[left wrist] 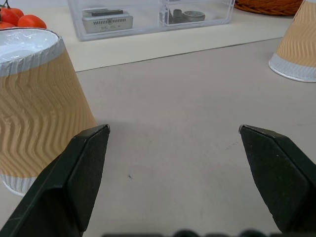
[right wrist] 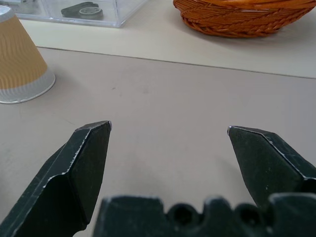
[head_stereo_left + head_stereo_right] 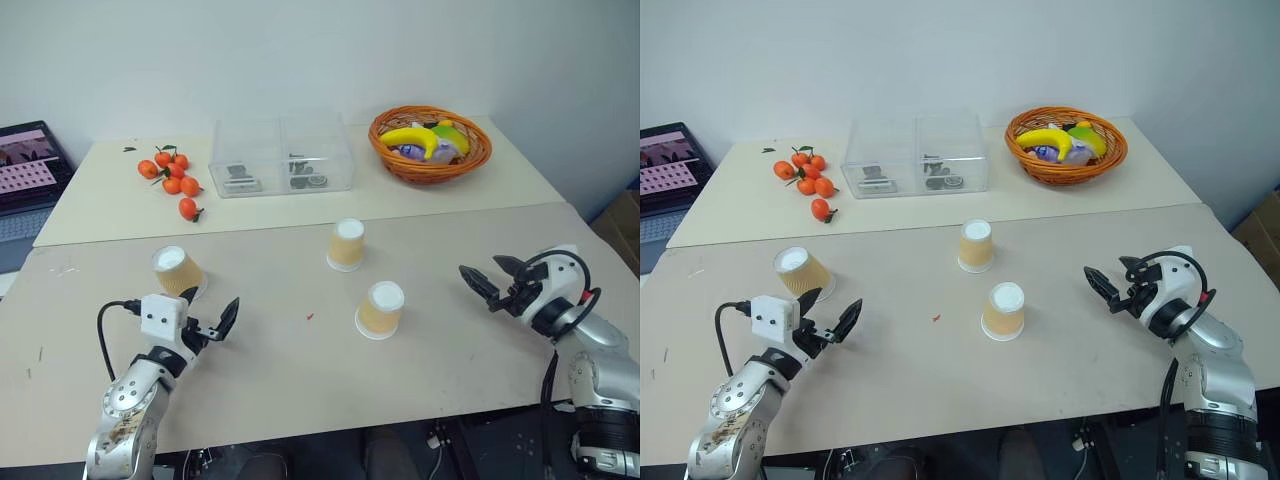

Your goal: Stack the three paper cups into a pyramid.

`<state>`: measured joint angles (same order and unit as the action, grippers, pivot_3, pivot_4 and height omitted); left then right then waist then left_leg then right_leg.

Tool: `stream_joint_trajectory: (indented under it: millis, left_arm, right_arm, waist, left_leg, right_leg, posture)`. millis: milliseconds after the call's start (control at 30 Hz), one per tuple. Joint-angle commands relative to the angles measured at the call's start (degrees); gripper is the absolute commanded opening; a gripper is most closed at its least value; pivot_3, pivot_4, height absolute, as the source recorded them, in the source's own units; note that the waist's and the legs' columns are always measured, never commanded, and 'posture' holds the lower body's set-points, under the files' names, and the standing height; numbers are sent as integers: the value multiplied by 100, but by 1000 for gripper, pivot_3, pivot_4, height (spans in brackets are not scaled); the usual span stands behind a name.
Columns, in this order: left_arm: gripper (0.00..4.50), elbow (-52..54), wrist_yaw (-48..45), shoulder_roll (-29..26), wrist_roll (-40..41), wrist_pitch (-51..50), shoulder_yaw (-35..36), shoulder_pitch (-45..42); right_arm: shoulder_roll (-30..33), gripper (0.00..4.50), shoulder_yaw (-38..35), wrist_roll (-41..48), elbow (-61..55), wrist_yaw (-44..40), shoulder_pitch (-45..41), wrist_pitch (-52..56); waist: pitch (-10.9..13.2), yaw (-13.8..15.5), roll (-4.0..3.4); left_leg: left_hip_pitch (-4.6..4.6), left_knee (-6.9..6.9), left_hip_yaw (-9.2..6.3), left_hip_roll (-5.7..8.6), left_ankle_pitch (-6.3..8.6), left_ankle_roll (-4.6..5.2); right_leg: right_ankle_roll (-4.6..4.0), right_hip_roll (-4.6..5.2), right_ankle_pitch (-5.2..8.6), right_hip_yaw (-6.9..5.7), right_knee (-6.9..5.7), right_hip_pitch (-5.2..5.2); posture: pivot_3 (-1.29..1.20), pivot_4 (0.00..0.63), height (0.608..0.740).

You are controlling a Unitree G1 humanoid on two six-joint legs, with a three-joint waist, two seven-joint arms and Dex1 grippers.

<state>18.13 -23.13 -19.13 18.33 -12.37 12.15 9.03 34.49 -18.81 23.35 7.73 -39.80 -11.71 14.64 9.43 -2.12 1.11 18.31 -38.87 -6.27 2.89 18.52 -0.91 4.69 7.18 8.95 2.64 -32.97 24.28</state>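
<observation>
Left end effector [image 3: 212, 322] gapes wide, holding nothing, just beside the left cup [image 3: 177, 271] near the bench [image 3: 300, 380] edge. Open bench, then the middle cup [image 3: 347, 244] and near cup [image 3: 380, 309], apart, all upside down. Right end effector [image 3: 484, 282] spread wide, empty.

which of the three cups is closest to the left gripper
The cup at the robot's far left, just beyond the open left gripper; the other two stand apart toward the table's middle.

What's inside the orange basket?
In the wicker basket lies a yellow banana on top, with something purple-and-white and something green beneath. The banana and the basket's wall hide whatever is further down.
</observation>
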Motion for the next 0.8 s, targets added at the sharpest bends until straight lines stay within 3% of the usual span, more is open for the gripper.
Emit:
stream_joint_trajectory:
  millis: [33,167,400,600,800]
  left_arm:
    - [4500,-88,-409,-226,-13,246,-166,-333]
    - [4500,-572,-1293,-641,123,203,-507,-935]
    - [4500,-678,-2267,-1051,247,-433,-1230,-1732]
    - [4500,-874,-2671,-1032,122,-363,-1663,-2440]
    - [4500,-1041,-2685,-1068,-34,-216,-1699,-2577]
  right_arm:
    - [311,4462,-251,94,-534,-245,401,-22]
    - [783,4462,-234,156,-1435,-837,1376,99]
    - [1202,4462,-478,513,-2607,-1445,2577,515]
    - [841,4462,-109,654,-3421,-874,2280,802]
    - [534,4462,320,564,-3585,-603,2020,949]
  waist:
    - [0,4,0]
    - [3,194,-10]
    - [9,97,1]
    - [13,109,8]
    - [13,126,7]
  left_leg:
    - [0,0,0,0,0,0]
    - [-9,-2,-10,2,0,0]
    - [3,-4,0,9,5,2]
    - [1,-6,0,6,4,2]
    - [-1,-5,-2,8,5,1]
  right_leg:
    - [0,0,0,0,0,0]
    - [-9,3,-1,-20,-3,8]
    - [26,13,21,-8,-3,-4]
    - [27,11,23,-9,-8,-7]
    - [13,12,15,-9,-3,5]
  posture:
    - [0,150,738]
    - [0,150,738]
    - [0,150,738]
    - [0,150,738]
    - [0,150,738]
